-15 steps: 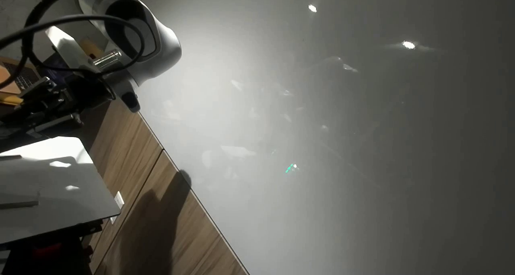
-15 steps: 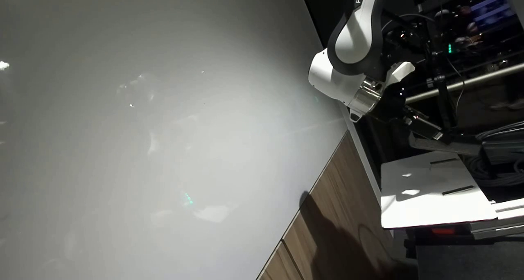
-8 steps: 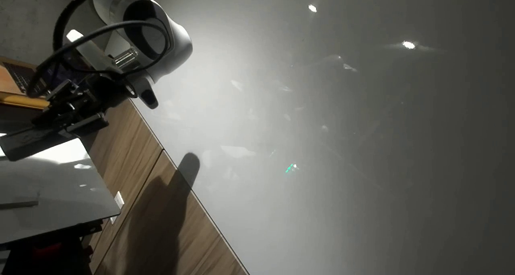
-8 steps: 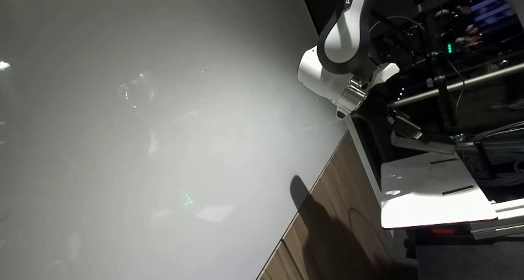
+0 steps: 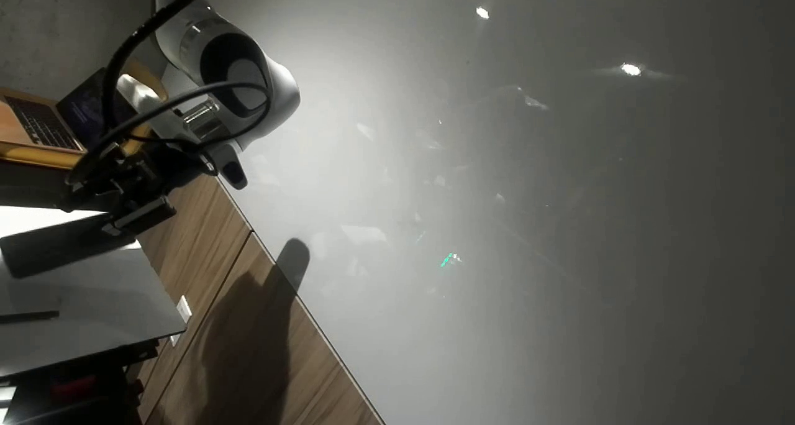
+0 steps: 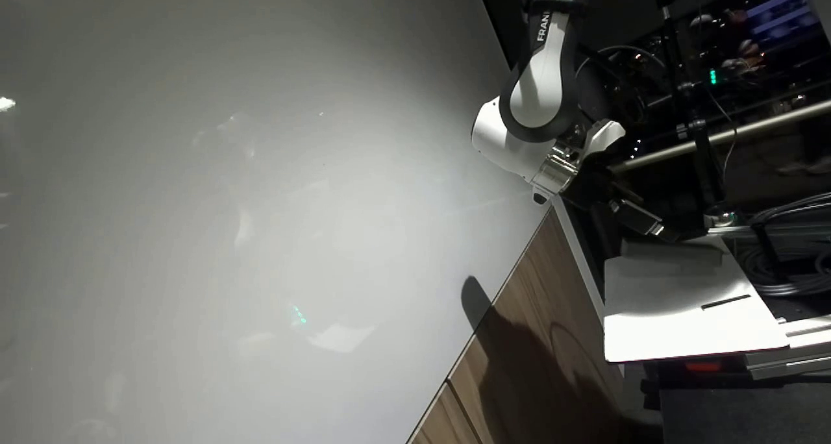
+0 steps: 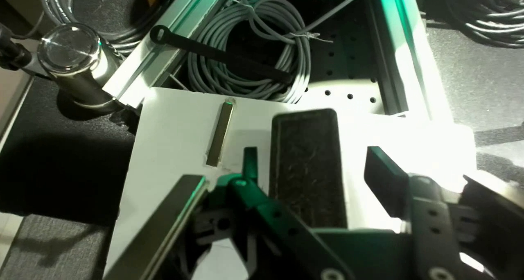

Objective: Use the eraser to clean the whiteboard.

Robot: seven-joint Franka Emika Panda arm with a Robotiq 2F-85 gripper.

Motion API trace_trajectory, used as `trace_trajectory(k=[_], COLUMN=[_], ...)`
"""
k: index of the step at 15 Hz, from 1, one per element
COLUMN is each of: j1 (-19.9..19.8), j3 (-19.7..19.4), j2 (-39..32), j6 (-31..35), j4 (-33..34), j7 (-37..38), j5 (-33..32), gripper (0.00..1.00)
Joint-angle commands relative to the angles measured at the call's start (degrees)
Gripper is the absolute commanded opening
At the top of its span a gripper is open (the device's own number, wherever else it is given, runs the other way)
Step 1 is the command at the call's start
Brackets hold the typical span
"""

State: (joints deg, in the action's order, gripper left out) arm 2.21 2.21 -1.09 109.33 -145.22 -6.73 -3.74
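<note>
Well, the pincer (image 7: 314, 165) over there hangs spread, with a gap on either side of the dark eraser (image 7: 307, 161), which is still in the air above the small white table (image 7: 172, 141), well apart from the big whiteboard (image 5: 509, 226).

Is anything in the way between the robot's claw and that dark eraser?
Nothing visible: in the wrist view, the gripper stands open, its jaws showing to either side of the eraser, and no other object shows between.

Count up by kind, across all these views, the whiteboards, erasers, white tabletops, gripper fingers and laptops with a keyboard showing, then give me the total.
Whiteboard: 1
Eraser: 1
White tabletop: 1
Gripper fingers: 2
Laptop: 1
Total: 6
</note>
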Motion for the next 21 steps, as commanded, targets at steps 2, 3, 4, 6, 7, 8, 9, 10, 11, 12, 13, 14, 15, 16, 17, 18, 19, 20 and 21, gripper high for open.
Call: trace_trajectory(k=[2, 3, 4, 6, 7, 8, 9, 10, 11, 12, 13, 14, 15, 16, 17, 18, 19, 20, 21], j1=[0.0, 0.1, 0.1, 0.5, 0.7, 1.1, 1.4, 1.8, 2.3, 2.7, 2.8, 2.9, 2.9, 2.9, 2.8, 2.6, 2.3, 1.8, 1.3], j3=[0.2, 0.3, 0.3, 0.8, 1.1, 1.4, 1.7, 2.0, 2.4, 2.8, 3.0, 3.1, 3.2, 3.5, 3.8, 3.8, 3.8, 3.7, 3.5], j2=[-2.4, -2.2, -1.9, 1.1, 2.5, 4.5, 7.0, 9.4, 11.5, 13.5, 14.9, 16.3, 13.5, 13.4, 14.0, 14.0, 14.0, 14.0, 13.6], j6=[1.1, 1.3, 1.4, 3.7, 5.6, 8.1, 11.5, 14.5, 18.0, 21.2, 23.4, 24.9, 24.6, 25.9, 27.2, 28.5, 29.6, 30.3, 30.6], j4=[2.1, 2.1, 2.0, 0.1, -1.0, -2.6, -4.8, -7.4, -10.1, -12.8, -15.2, -17.3, -13.6, -13.6, -14.1, -14.0, -13.8, -13.6, -13.5], j7=[-1.7, -1.7, -1.5, -1.0, -0.7, -0.2, 0.3, 0.9, 1.9, 3.0, 4.4, 5.3, 6.2, 7.0, 7.6, 8.0, 8.5, 9.4, 10.0], j5=[0.7, 0.6, 0.6, 1.0, 1.2, 1.5, 2.2, 3.0, 2.9, 2.4, 1.6, 1.7, 1.6, 0.7, -0.1, -0.9, -1.7, -3.1, -3.8], gripper=[1.00, 1.00, 1.00, 1.00, 1.00, 1.00, 1.00, 1.00, 1.00, 1.00, 1.00, 1.00, 1.00, 1.00, 1.00, 1.00, 1.00, 1.00, 1.00])
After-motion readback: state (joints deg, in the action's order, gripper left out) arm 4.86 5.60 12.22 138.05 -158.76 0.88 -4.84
